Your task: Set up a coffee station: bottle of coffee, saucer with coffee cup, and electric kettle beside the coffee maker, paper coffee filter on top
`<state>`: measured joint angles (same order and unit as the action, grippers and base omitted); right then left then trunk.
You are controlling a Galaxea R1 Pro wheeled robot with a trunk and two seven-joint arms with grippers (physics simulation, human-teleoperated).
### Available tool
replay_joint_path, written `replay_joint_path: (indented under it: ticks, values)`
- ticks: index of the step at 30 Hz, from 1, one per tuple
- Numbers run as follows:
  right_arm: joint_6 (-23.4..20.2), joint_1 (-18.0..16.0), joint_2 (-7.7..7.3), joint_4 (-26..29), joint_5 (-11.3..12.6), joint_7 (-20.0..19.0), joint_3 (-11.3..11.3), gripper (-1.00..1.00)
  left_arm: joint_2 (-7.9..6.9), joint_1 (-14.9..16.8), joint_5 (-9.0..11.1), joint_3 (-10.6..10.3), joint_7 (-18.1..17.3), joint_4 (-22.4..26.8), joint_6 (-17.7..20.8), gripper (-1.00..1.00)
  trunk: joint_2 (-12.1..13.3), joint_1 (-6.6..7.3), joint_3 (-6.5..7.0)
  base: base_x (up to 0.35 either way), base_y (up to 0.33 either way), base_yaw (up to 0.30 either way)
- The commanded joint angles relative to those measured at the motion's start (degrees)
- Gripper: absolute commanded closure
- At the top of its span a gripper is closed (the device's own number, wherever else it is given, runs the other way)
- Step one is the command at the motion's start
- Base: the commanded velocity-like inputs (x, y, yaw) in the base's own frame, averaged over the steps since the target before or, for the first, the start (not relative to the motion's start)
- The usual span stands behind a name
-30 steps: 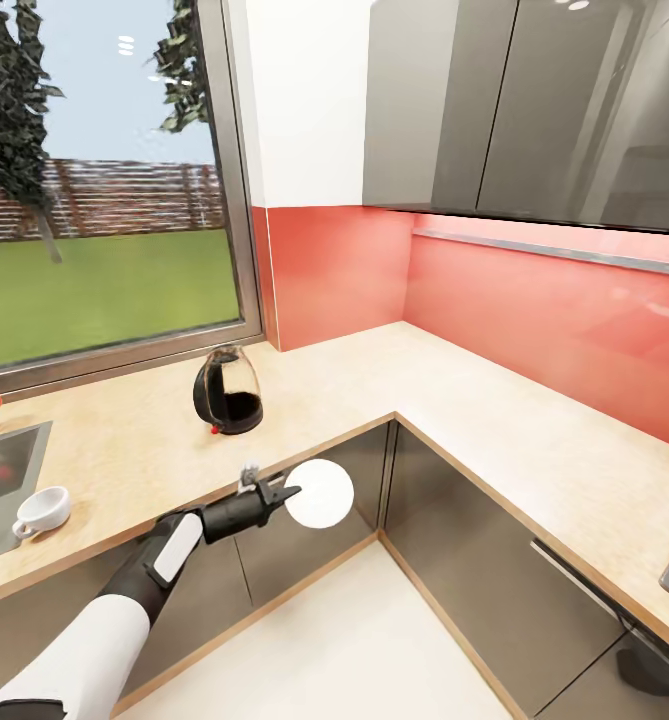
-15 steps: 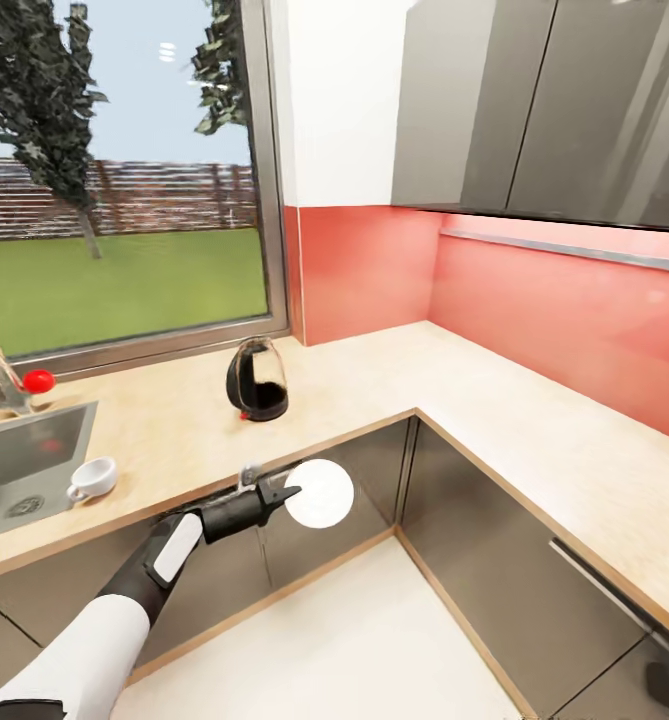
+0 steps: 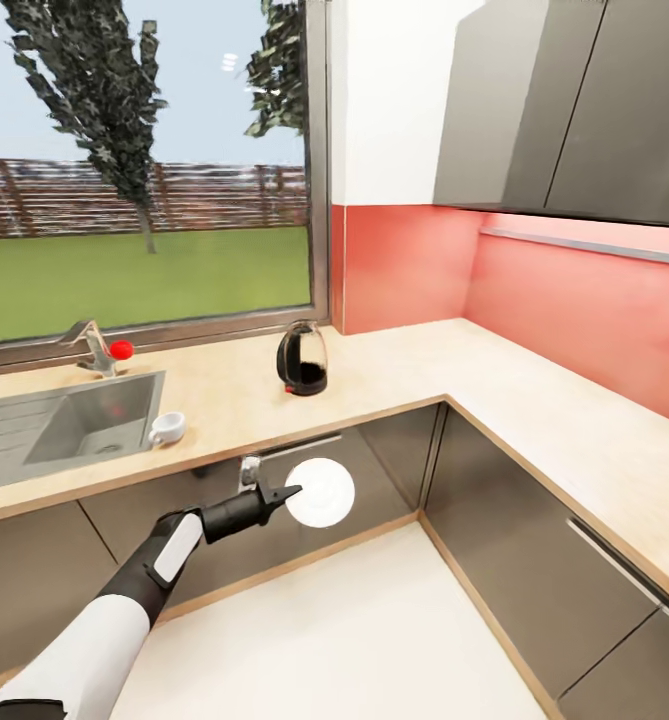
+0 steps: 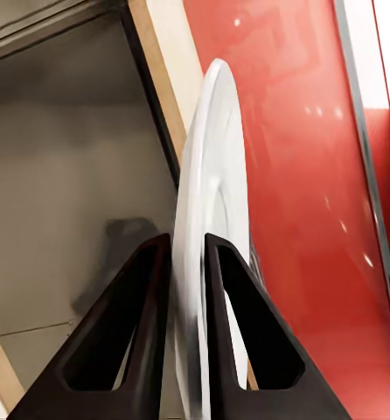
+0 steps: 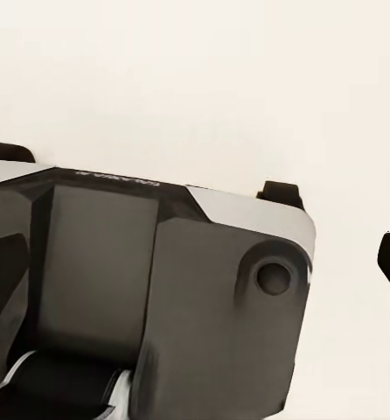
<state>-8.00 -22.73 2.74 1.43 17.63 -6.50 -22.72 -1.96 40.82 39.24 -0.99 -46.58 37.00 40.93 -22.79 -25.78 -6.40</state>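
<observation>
Low in the middle of the head view, the small round white saucer [image 3: 320, 492] is pinched by its edge in the left claw [image 3: 280, 493], jaws nearly closed. Up on the light tan worktop [image 3: 534, 400], the small white cup [image 3: 167, 428] and dark glass kettle [image 3: 302, 361] are left waiting, well apart. Most steps seem undone.

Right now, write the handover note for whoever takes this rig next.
Left hand: shut on the saucer, held on edge in front of the cabinets, off the kitchen countertop.
Right hand: open or shut cannot be told from the right wrist view.
Electric kettle stands on the countertop by the window. Coffee cup sits beside the sink.
Done: saucer picked up.
Left: set the saucer down, cup onto it, kettle placement, coffee bottle, filter.
</observation>
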Motion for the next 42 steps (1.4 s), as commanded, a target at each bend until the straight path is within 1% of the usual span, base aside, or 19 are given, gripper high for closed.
replay_joint_path:
  ticks: [1, 8, 15, 17, 18, 19, 22, 24, 26, 29, 31, 32, 33, 34, 35, 36, 37, 39, 42]
  values:
    - [-0.27, -0.03, 0.02, 0.06, 0.56, -0.09, -0.48, -1.00, -0.06, 0.05, 0.22, -0.07, 0.09, 0.00, 0.25, 1.00, -0.13, 0.00, -0.12, -0.308, -0.170, 0.003]
    - [-0.27, -0.04, -0.01, 0.06, 0.56, -0.03, -0.46, -1.00, -0.15, 0.05, 0.20, -0.07, 0.04, -0.16, 0.14, 1.00, -0.13, 0.00, -0.12, -0.081, -0.046, 0.010]
    - [-0.27, -0.04, -0.02, 0.06, 0.56, 0.28, -0.41, -1.00, -0.84, -0.10, -0.02, 0.04, 0.07, -0.86, 0.14, 1.00, -0.13, 0.00, -0.12, -0.002, -0.001, 0.224]
    - [-0.27, -0.04, -0.02, 0.06, 0.56, 0.32, -0.40, -1.00, -2.16, -1.55, -0.41, 0.23, 0.20, -1.80, -0.22, 1.00, -0.13, 0.00, -0.12, 0.000, 0.000, 0.273]
    - [-0.27, -0.04, -0.02, 0.06, 0.55, 0.33, -0.40, -1.00, -3.40, -2.80, -0.66, 0.26, 0.22, -2.18, -0.45, 1.00, -0.13, 0.00, -0.12, 0.000, 0.000, 0.275]
    - [-0.27, -0.04, -0.02, 0.06, 0.54, 0.34, -0.40, -1.00, -5.49, -4.72, -0.95, 0.20, 0.26, -2.53, -0.98, 1.00, -0.13, 0.00, -0.12, 0.000, 0.000, 0.276]
    - [-0.27, -0.04, -0.05, 0.03, 0.49, 0.34, -0.40, -1.00, -8.76, -8.49, -1.98, 0.23, 0.54, -3.27, -4.07, 1.00, -0.13, 0.00, -0.12, 0.000, 0.000, 0.277]
    - [-0.30, -0.04, -0.08, 0.00, 0.45, 0.35, -0.40, -1.00, -10.72, -11.36, -4.32, 0.21, 1.40, -4.17, -6.62, 1.00, -0.13, 0.00, -0.12, 0.000, 0.000, 0.277]
    - [-0.28, -0.04, -0.13, -0.01, 0.41, 0.35, -0.40, -1.00, -12.44, -14.23, -7.82, 0.15, 2.18, -5.50, -8.11, 1.00, -0.13, 0.00, -0.12, 0.000, 0.000, 0.277]
    - [-0.27, -0.04, -0.28, -0.02, 0.40, 0.35, -0.35, -1.00, -13.64, -19.25, -13.03, 0.15, 2.59, -8.35, -10.21, 1.00, -0.13, 0.00, -0.12, 0.000, 0.000, 0.277]
    - [-0.27, -0.04, -0.34, -0.02, 0.39, 0.35, -0.33, -1.00, -13.91, -22.34, -15.81, 0.14, 2.83, -9.89, -14.55, 1.00, -0.13, 0.00, -0.12, 0.000, 0.000, 0.277]
    - [-0.27, -0.04, -0.40, -0.02, 0.42, 0.35, -0.32, -1.00, -14.01, -24.45, -17.70, 0.15, 3.20, -11.12, -19.36, 1.00, -0.13, 0.00, -0.12, 0.000, 0.000, 0.277]
    - [-0.27, -0.04, -0.43, -0.01, 0.48, 0.39, -0.31, -1.00, -14.07, -26.21, -19.34, 0.22, 4.31, -12.87, -24.23, 1.00, -0.13, 0.00, -0.12, 0.000, 0.000, 0.277]
    - [-0.27, -0.04, -0.44, 0.02, 0.51, 0.41, -0.31, -1.00, -14.09, -27.01, -20.16, 0.24, 5.75, -14.30, -27.16, 1.00, -0.13, 0.00, -0.12, 0.000, 0.000, 0.277]
    - [-0.27, -0.04, -0.45, 0.05, 0.55, 0.43, -0.31, -1.00, -14.07, -27.96, -21.23, 0.18, 11.57, -18.01, -32.82, 1.00, -0.13, 0.00, -0.13, 0.000, 0.000, 0.277]
    - [-0.27, -0.04, -0.45, 0.06, 0.60, 0.43, -0.31, -1.00, -14.02, -28.24, -21.58, -0.02, 16.99, -20.12, -35.60, 1.00, -0.13, 0.00, -0.15, 0.000, 0.000, 0.277]
    - [-0.27, -0.02, -0.40, 0.08, 0.71, 0.43, -0.31, -1.00, -13.91, -28.40, -21.83, -0.20, 22.12, -21.14, -37.09, 1.00, -0.13, 0.00, -0.17, 0.000, 0.000, 0.277]
    - [-0.27, -0.04, -0.41, 0.20, 0.87, 0.46, -0.20, -1.00, -13.73, -28.49, -24.20, -0.31, 28.74, -21.86, -37.94, 1.00, -0.13, 0.00, -0.23, 0.000, 0.000, 0.277]
    - [-0.27, -0.04, -0.25, 0.18, 0.84, 0.47, -0.26, -1.00, -13.53, -28.51, -27.58, -0.28, 33.10, -22.12, -38.03, 1.00, -0.13, 0.00, -0.35, 0.000, 0.000, 0.269]
